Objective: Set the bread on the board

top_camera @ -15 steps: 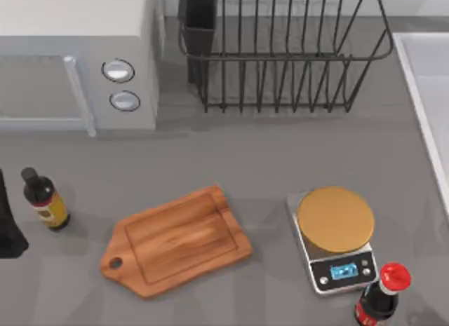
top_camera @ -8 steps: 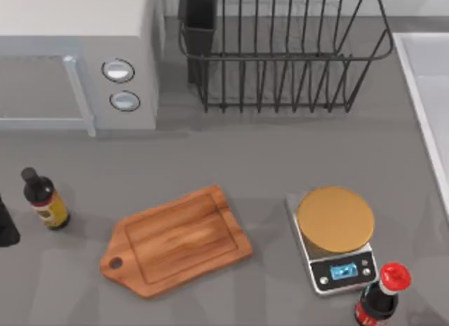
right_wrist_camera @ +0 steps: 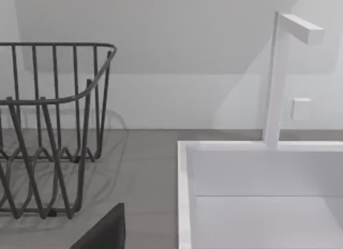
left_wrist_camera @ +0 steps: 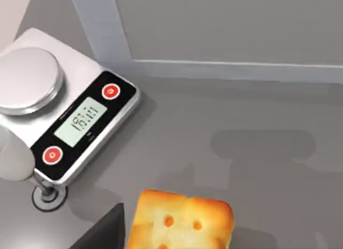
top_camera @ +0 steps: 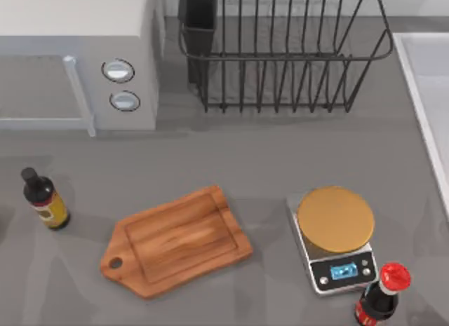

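On the grey desk the board lies bare, between a dark sauce bottle and the tan-topped scale. From the left wrist, the bread sits on the desk beside a silver scale. Neither arm's jaws can be read as open or closed.

A silver digital scale with a round steel platter, a lit display and two red buttons sits on the grey surface at about ten o'clock. The bread, golden-yellow with orange speckles, lies at six o'clock, apart from the scale. Just beside the bread, toward seven o'clock, a dark finger pokes into view. A pale ledge crosses at twelve o'clock.
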You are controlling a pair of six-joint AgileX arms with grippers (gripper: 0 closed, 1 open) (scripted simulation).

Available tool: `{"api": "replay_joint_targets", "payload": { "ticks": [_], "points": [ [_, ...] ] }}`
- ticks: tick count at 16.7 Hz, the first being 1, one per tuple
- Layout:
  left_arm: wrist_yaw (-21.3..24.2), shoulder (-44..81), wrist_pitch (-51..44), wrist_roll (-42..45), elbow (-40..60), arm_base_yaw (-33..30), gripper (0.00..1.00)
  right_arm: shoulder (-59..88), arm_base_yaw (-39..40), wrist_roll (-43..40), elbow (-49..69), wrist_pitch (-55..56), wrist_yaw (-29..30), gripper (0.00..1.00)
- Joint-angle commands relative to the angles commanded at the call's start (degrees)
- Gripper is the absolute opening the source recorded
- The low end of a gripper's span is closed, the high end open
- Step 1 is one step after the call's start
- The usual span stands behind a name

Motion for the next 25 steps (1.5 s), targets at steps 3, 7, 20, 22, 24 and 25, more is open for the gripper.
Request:
{"api": "replay_joint_targets", "payload": {
  "ticks": [3, 7, 20, 22, 24, 25],
  "points": [
    [0.11, 16.20, -8.73, 3.48, 12.10, 2.48, 1.00, 0.00, 0.00, 0.00, 0.00, 0.00, 0.00, 1.00],
    [0.12, 37.19, -20.92, 8.37, 24.38, 4.92, 1.00, 0.00, 0.00, 0.00, 0.00, 0.00, 0.00, 1.00],
    [0.04, 57.00, -33.22, 14.74, 37.35, 5.57, 1.00, 0.00, 0.00, 0.00, 0.00, 0.00, 0.00, 1.00],
    [0.04, 56.95, -32.92, 14.86, 36.95, 5.79, 1.00, 0.00, 0.00, 0.00, 0.00, 0.00, 0.00, 1.00],
    [0.04, 56.93, -31.70, 15.26, 35.66, 6.30, 1.00, 0.00, 0.00, 0.00, 0.00, 0.00, 0.00, 1.00],
    [0.04, 57.09, -30.73, 15.46, 34.82, 6.52, 1.00, 0.00, 0.00, 0.00, 0.00, 0.00, 0.00, 1.00]
  ]
}}
